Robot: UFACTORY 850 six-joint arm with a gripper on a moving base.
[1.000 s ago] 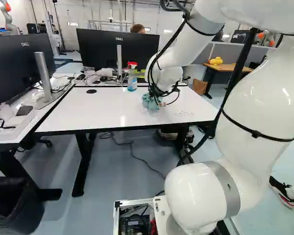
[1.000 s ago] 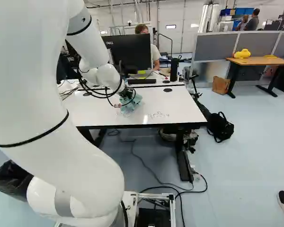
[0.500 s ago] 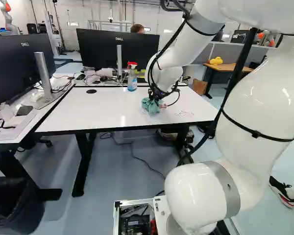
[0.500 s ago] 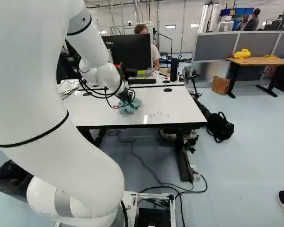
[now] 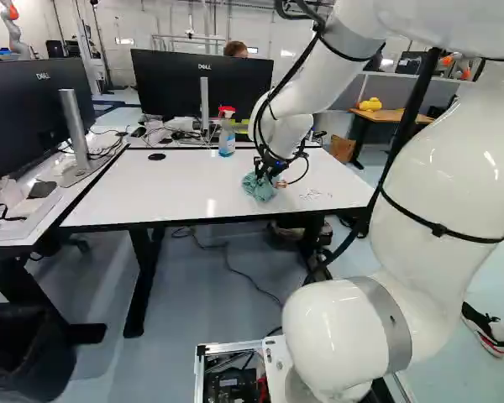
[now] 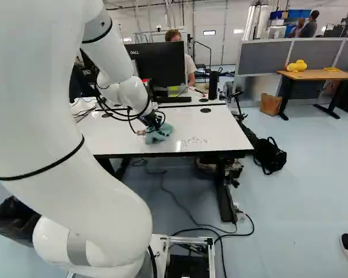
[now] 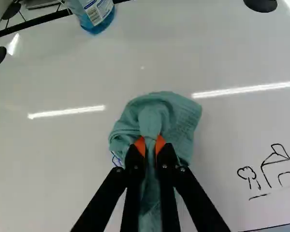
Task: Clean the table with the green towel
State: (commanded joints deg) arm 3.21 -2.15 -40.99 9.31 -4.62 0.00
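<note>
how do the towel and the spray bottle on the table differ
The green towel is crumpled cloth; the spray bottle is stiff, with a red and white top and blue liquid inside. The towel is pinched in the gripper, while the bottle stands upright, untouched. Both rest on the white table.

Blue-green towel (image 7: 176, 113), white table (image 7: 63, 164)

Towel (image 5: 257, 188) on the tabletop (image 5: 185, 189), between the two fingers of the claw (image 5: 269, 170), partly over a scribble (image 7: 116, 160). In the left base view, bottle (image 5: 227, 141) behind and left of the towel, drawing (image 5: 316, 195) to its right, screen (image 5: 168, 84) beyond, second screen (image 5: 21, 113) on the side tabletop (image 5: 8, 228) at left, bin (image 5: 21, 348) on the floor before it
</note>
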